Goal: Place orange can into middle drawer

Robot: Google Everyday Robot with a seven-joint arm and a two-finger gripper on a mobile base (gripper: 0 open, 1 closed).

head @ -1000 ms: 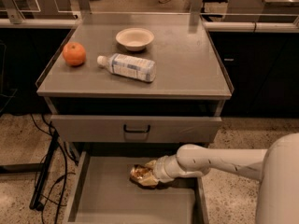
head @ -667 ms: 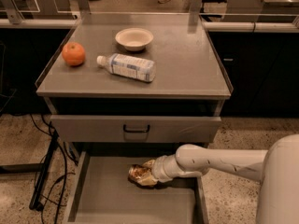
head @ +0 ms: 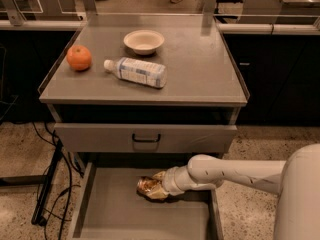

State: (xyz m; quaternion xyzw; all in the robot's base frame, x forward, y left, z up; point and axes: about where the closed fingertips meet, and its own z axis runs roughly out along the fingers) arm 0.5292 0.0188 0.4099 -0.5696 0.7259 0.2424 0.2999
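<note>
Gripper (head: 159, 185): jaws opening around the orange can (head: 149, 189), which is tilted and low over the floor of the middle drawer (head: 112, 211), back-centre. The arm enters from 3 o'clock, likely to pass beneath the closed drawer front (head: 100, 136). Judged step: release under way. Toward 12 o'clock, the tabletop (head: 205, 71) carries an orange (head: 79, 57), a bottle (head: 136, 72) and a bowl (head: 144, 41).
</note>
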